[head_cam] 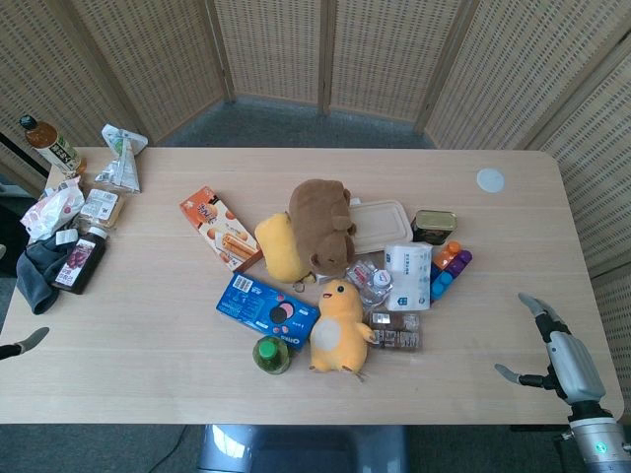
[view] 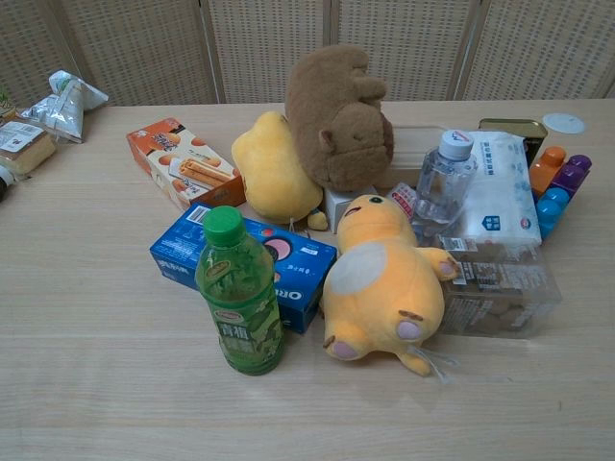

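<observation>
My right hand (head_cam: 564,357) hovers off the table's near right corner, fingers spread and holding nothing; the colored blocks (head_cam: 449,268) are the closest item. Only a fingertip of my left hand (head_cam: 24,343) shows at the left edge, near a dark cloth (head_cam: 39,271). A pile fills the table's middle: a green tea bottle (head_cam: 271,353) (view: 240,298) upright, a yellow duck plush (head_cam: 338,330) (view: 384,283), a blue Oreo box (head_cam: 266,307) (view: 245,259), a brown plush (head_cam: 320,225) (view: 336,115) and an orange biscuit box (head_cam: 219,229) (view: 178,163).
A water bottle (view: 442,182), tissue pack (view: 504,187), clear snack box (view: 500,283) and tin (head_cam: 434,227) sit right of the pile. A brown-drink bottle (head_cam: 49,143), silver bag (head_cam: 120,158) and bread pack (head_cam: 101,207) lie far left. A white lid (head_cam: 490,179) lies far right.
</observation>
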`<state>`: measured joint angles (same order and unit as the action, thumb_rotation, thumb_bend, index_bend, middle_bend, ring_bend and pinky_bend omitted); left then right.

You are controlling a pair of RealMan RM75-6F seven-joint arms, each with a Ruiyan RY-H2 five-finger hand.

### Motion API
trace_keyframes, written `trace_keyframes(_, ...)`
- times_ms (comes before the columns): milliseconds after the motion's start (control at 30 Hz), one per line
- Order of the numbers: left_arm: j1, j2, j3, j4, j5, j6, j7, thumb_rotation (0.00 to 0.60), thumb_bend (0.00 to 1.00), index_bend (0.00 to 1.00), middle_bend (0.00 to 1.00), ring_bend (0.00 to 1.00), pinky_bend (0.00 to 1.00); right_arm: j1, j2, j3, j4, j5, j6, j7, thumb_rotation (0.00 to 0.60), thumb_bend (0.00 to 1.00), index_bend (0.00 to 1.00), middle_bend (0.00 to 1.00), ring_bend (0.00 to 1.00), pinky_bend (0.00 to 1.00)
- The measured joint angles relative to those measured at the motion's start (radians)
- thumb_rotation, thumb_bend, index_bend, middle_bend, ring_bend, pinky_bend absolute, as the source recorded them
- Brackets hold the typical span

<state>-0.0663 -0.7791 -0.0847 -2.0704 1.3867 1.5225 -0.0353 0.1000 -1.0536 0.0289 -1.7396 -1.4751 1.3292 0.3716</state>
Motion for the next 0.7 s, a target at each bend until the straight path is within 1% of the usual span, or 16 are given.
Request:
trace_keyframes(233,0.003,-0.005,0.002,-0.006,0.012,0.006,0.012,0.600,0.00,0.00,0.00,0.00,0.00,0.000,0.001,-0.006,0.005,-0.015,0.003,0.018,0.600,0.00,0.00,0.00,0.00,0.00)
trace_keyframes(367,0.003,-0.012,-0.003,-0.004,0.006,0.008,0.019,0.600,0.00,0.00,0.00,0.00,0.00,0.016,-0.013,-0.005,0.010,-0.038,-0.009,0.054,0.600,0.00,0.00,0.00,0.00,0.00)
trace_keyframes(467,-0.002,-0.018,-0.005,0.000,-0.002,-0.001,0.023,0.600,0.00,0.00,0.00,0.00,0.00,0.050,-0.025,-0.002,0.008,-0.057,-0.047,0.095,0.600,0.00,0.00,0.00,0.00,0.00)
trace_keyframes(567,-0.007,-0.026,-0.007,0.006,-0.012,-0.011,0.028,0.600,0.00,0.00,0.00,0.00,0.00,0.098,-0.046,0.012,0.013,-0.058,-0.107,0.152,0.600,0.00,0.00,0.00,0.00,0.00)
trace_keyframes(700,-0.009,-0.031,-0.009,0.016,-0.020,-0.013,0.036,0.600,0.00,0.00,0.00,0.00,0.00,0.180,-0.082,0.048,0.035,-0.027,-0.211,0.253,0.600,0.00,0.00,0.00,0.00,0.00)
